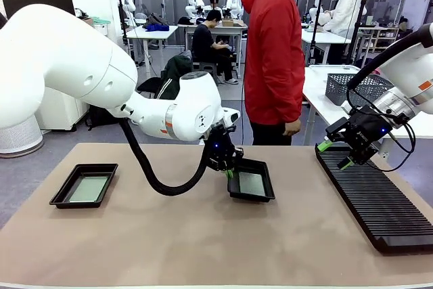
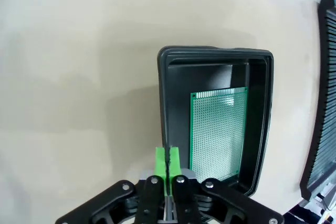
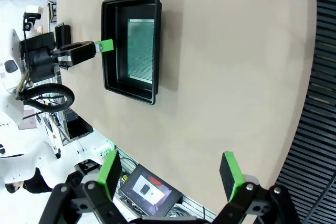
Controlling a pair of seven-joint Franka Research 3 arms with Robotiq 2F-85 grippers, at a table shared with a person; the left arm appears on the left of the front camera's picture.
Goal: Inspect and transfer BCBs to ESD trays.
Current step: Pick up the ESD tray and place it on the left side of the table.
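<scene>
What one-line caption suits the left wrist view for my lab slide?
Left hand, pads pressed together, at the rim of a black ESD tray holding one green perforated PCB.

Front view – fixed, robot's side, looks across the table (image 1: pixel 203 248) toward the standing person (image 1: pixel 274 52). Left wrist view looks straight down, close over the tray (image 2: pixel 168 98). Right wrist view – higher, farther off, rolled sideways. All three share that tray (image 1: pixel 252 197) (image 3: pixel 113 51).

We see a long black ribbed rack (image 1: pixel 372 197) on the tan table (image 1: pixel 169 248), a grey mesh basket (image 1: pixel 355 88) behind, and a person in red (image 1: pixel 274 52).
</scene>
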